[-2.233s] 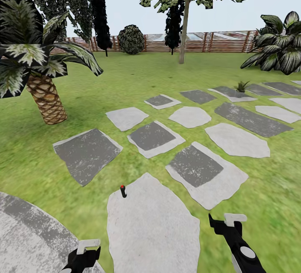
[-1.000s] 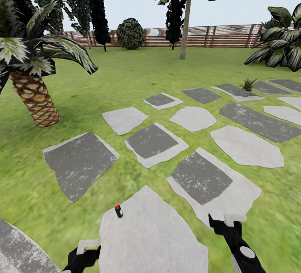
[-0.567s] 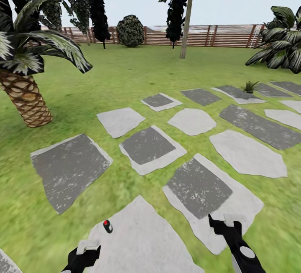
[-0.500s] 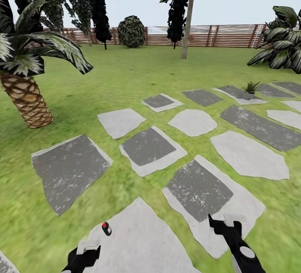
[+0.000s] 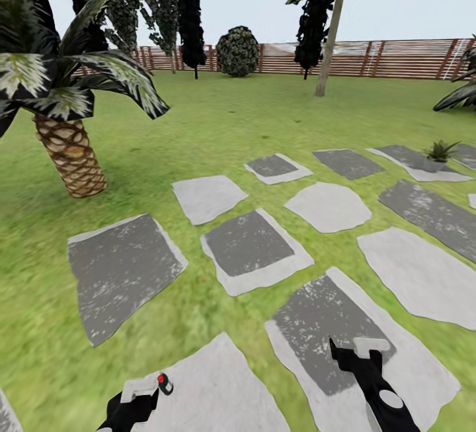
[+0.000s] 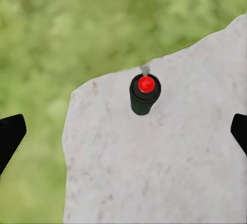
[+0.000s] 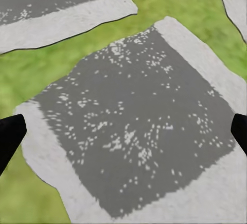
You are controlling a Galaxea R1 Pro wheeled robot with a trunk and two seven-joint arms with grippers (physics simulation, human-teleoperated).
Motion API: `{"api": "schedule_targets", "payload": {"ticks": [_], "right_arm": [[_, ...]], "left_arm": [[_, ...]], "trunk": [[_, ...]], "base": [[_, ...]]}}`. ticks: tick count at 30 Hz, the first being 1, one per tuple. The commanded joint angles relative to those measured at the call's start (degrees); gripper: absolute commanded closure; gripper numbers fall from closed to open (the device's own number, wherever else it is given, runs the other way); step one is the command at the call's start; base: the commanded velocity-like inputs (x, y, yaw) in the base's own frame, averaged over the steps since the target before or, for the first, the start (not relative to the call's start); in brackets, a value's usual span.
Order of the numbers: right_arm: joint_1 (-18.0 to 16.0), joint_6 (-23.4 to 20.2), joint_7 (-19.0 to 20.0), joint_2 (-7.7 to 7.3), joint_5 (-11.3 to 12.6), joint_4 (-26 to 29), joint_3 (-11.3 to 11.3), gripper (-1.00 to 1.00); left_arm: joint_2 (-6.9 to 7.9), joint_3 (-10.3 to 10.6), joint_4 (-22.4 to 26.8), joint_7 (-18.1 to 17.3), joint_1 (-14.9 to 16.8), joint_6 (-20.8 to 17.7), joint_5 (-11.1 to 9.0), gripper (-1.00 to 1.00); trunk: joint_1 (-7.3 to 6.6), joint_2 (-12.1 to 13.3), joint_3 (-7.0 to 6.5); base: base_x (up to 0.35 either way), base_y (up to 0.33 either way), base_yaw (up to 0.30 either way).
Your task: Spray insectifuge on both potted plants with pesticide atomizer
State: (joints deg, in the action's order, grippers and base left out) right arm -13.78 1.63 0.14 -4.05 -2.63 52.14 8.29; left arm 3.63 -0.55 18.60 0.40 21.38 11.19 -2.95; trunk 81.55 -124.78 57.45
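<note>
View has rolled forward, atomizer (image 5: 164,384) now just ahead of left hand (image 5: 135,395) | upright on pale slab (image 6: 154,167), red-lit top | both hands open, empty | step: approach | next: lower left hand around bottle, close.

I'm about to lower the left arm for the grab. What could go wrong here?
The bottle stands upright and slim near the slab's edge beside grass; a nudge from the open left gripper might tip it off. Only one potted plant is in sight, far off.
</note>
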Motion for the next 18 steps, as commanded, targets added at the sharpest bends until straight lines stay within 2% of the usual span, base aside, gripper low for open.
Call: {"api": "schedule_targets", "payload": {"ticks": [1, 12, 18], "right_arm": [[0.0, 0.2, 0.0, 0.01, -0.3, 0.0, 0.1, -1.00], [0.0, 0.1, 0.0, 0.01, -0.3, 0.0, 0.1, -1.00], [0.0, 0.1, 0.0, 0.01, -0.3, 0.0, 0.1, -1.00]], "left_arm": [[-0.01, 0.0, -0.1, 0.0, 0.0, 0.2, -0.3, -1.00], [-0.03, 0.0, -0.1, 0.0, 0.0, 0.5, -0.3, -1.00], [-0.03, 0.0, -0.1, 0.0, 0.0, 1.1, -0.3, -1.00]], "trunk": [[0.02, 0.0, 0.04], [0.02, 0.0, 0.04], [0.02, 0.0, 0.04]], "base": [[0.268, -0.031, 0.089], [0.078, -0.007, 0.021], [0.253, -0.043, 0.001]]}}
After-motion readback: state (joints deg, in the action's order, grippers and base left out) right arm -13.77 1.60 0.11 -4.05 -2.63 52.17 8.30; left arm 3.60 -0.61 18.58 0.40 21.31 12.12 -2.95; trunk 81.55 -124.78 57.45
